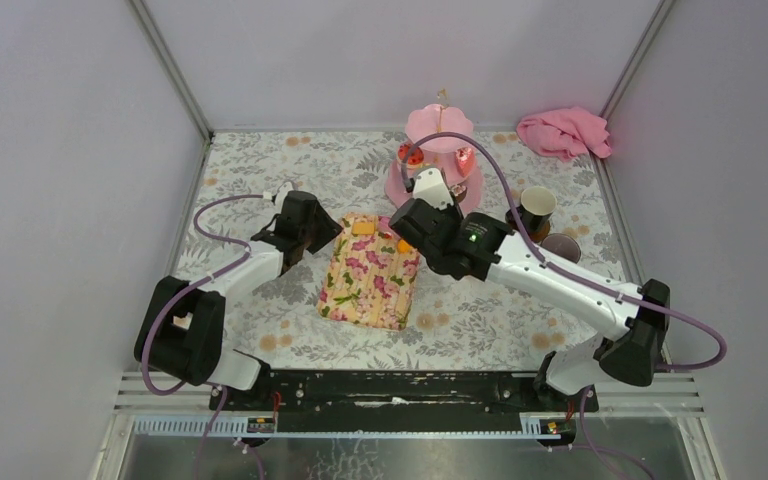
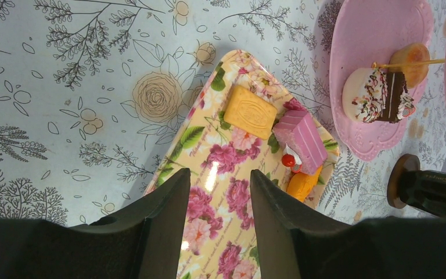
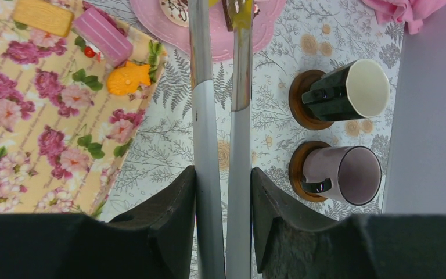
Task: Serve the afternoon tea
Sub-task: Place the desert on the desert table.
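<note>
My right gripper [image 3: 223,174] is shut on a pair of metal tongs [image 3: 201,104], whose blades reach out over the bottom plate of the pink three-tier stand [image 1: 440,150]; their tips run out of the top of the right wrist view. A chocolate cake [image 2: 380,96] lies on that plate, and red cakes sit on a higher tier. A yellow cake [image 2: 250,111], a pink cake [image 2: 300,139] and an orange cake [image 2: 304,183] lie at the far end of the floral tray [image 1: 365,290]. My left gripper [image 2: 219,174] hangs open above the tray with nothing between its fingers. The black mug [image 3: 345,90] and mauve mug [image 3: 342,174] stand on brown coasters at the right.
A pink cloth [image 1: 563,132] lies crumpled in the far right corner. Grey walls close in the floral tablecloth on the left, back and right. The right arm stretches diagonally from its base [image 1: 630,345] past the mugs.
</note>
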Controlling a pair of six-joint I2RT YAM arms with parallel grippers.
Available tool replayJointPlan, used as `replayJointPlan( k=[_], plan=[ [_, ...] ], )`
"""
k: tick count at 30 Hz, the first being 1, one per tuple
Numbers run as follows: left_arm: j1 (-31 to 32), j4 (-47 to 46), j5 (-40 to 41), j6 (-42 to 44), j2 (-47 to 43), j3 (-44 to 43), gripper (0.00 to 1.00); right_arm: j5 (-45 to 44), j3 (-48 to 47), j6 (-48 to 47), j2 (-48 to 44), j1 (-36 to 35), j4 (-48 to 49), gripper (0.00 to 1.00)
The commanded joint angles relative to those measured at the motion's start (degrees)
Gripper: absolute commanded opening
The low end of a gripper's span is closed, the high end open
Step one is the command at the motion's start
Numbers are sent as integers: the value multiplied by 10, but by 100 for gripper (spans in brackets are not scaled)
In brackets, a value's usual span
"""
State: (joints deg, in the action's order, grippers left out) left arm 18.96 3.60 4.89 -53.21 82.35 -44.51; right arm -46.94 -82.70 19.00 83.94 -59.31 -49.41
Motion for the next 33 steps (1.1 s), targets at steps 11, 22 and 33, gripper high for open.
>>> replayJointPlan(
  k=[11,22,33],
  plan=[
    [0,-24,-6,0,6,4,50,25,-36,-32,25,63,41,0],
    [0,-29,-9,0,10,4,50,45,-39,-42,42,95,63,0],
    [0,-34,-11,-1,18,5,50,49,-44,-44,51,112,73,0]
  ],
)
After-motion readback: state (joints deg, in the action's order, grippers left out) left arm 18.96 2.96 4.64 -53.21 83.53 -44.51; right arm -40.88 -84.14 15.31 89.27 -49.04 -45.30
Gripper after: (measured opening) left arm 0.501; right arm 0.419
